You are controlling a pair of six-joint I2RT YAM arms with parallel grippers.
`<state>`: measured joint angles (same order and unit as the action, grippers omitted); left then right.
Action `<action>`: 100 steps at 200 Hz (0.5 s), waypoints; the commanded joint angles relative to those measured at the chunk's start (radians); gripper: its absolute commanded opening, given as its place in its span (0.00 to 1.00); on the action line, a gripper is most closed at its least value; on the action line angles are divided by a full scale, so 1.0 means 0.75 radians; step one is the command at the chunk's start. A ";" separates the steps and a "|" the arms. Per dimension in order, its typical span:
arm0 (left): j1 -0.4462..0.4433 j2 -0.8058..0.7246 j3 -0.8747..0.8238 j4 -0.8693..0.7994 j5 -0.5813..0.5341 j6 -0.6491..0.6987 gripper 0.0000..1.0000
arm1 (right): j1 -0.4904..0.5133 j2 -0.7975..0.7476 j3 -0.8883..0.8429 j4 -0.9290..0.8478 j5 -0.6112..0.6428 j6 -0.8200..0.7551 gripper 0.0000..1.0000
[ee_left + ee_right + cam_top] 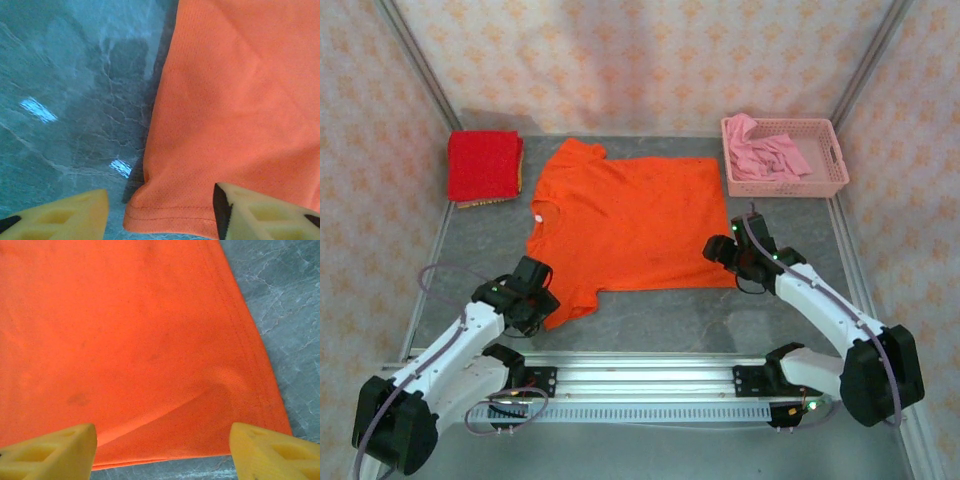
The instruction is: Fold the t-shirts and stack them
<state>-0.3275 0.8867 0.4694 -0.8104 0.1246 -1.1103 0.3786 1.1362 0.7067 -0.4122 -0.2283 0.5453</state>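
Observation:
The bright orange t-shirt [625, 225] lies spread flat in the middle of the table, neck and white tag [535, 209] to the left. A red t-shirt [483, 165] sits folded at the far left. My left gripper [542, 305] is open at the shirt's near sleeve; in the left wrist view the sleeve hem [172, 212] lies between its yellow fingers [260, 215]. My right gripper [723, 250] is open over the shirt's near right corner, and the near side edge lies between its fingers [52, 450].
A pink lattice basket [820, 185] at the far right holds crumpled pink cloth [770, 155]. Patterned walls close in the grey marbled table [670, 315] on three sides. A metal rail [640, 365] runs along the near edge.

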 commanded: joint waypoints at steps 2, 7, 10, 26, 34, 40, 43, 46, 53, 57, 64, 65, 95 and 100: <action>-0.005 0.012 -0.061 0.066 0.066 -0.119 0.53 | -0.008 -0.015 0.014 -0.027 0.013 -0.019 0.71; -0.005 0.010 -0.070 0.077 0.061 -0.119 0.52 | -0.007 -0.018 0.012 -0.029 0.015 -0.018 0.71; -0.005 0.008 -0.074 0.083 0.058 -0.118 0.51 | -0.008 -0.018 0.009 -0.029 0.014 -0.017 0.71; -0.003 0.008 -0.080 0.098 0.034 -0.109 0.48 | -0.007 -0.026 0.003 -0.031 0.013 -0.008 0.71; -0.001 0.012 -0.078 0.101 0.020 -0.105 0.47 | -0.007 -0.032 0.001 -0.033 0.013 -0.004 0.71; 0.001 0.016 -0.079 0.104 0.013 -0.104 0.46 | -0.008 -0.037 -0.001 -0.033 0.014 -0.004 0.71; 0.001 0.020 -0.080 0.108 0.013 -0.103 0.45 | -0.008 -0.040 -0.003 -0.035 0.015 -0.002 0.71; 0.003 0.023 -0.080 0.111 0.013 -0.101 0.44 | -0.007 -0.042 -0.005 -0.035 0.017 -0.002 0.71; 0.005 0.030 -0.084 0.123 0.012 -0.101 0.43 | -0.006 -0.048 -0.004 -0.041 0.021 -0.003 0.71; 0.005 0.034 -0.087 0.132 0.015 -0.104 0.42 | -0.006 -0.050 -0.004 -0.043 0.024 -0.003 0.71; 0.007 0.040 -0.095 0.150 0.023 -0.113 0.40 | -0.008 -0.053 -0.004 -0.047 0.026 -0.003 0.71; 0.007 0.040 -0.097 0.150 0.024 -0.115 0.40 | -0.007 -0.054 -0.005 -0.049 0.027 -0.003 0.71; 0.010 0.031 -0.142 0.214 0.054 -0.161 0.33 | -0.008 -0.056 0.008 -0.064 0.032 -0.005 0.71; 0.009 0.029 -0.145 0.212 0.046 -0.164 0.32 | -0.008 -0.055 0.011 -0.064 0.034 -0.005 0.71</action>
<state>-0.3267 0.9134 0.3874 -0.6857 0.1589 -1.1912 0.3786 1.1126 0.7067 -0.4297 -0.2279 0.5461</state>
